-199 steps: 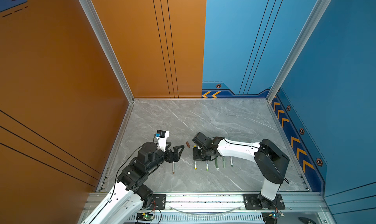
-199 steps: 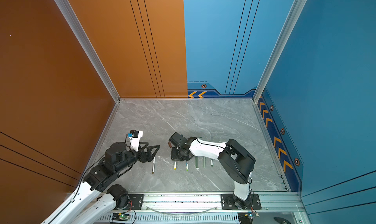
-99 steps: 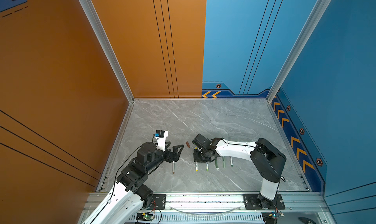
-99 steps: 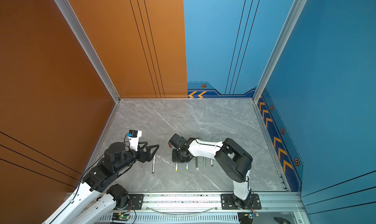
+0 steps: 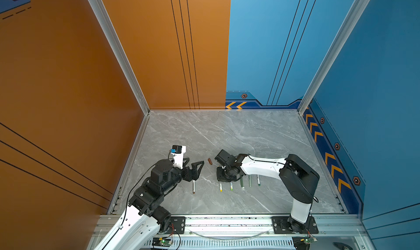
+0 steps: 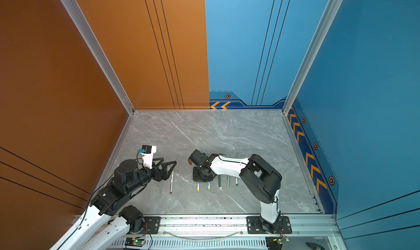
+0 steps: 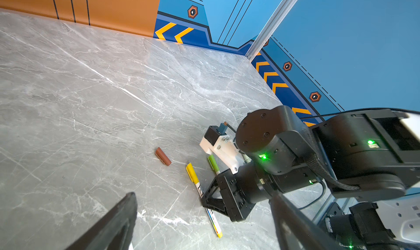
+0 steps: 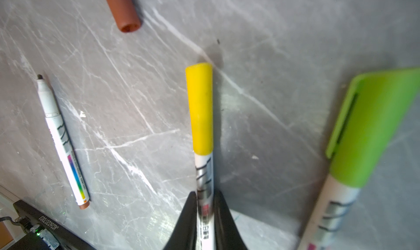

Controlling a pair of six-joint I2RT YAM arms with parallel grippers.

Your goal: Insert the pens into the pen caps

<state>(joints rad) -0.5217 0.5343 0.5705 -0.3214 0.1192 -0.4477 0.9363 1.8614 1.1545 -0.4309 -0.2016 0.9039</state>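
Right end effector (image 8: 205,193) loosening around yellow pen (image 8: 200,110), left end effector (image 5: 194,161) apart.

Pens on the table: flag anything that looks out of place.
One white pen lies uncapped, its tip bare; a brown cap lies loose nearby. The yellow pen is capped.

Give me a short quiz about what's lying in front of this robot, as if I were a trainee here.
1. True or false: the brown cap is already on a pen.
2. Which pen lies between the fingers of the right pincer? A: a lime-capped one; B: the yellow-capped pen; C: an all-green one.
3. Fill in: the uncapped pen has a ___ end.
Key: 1 false, it lies alone; 2 B; 3 brown.
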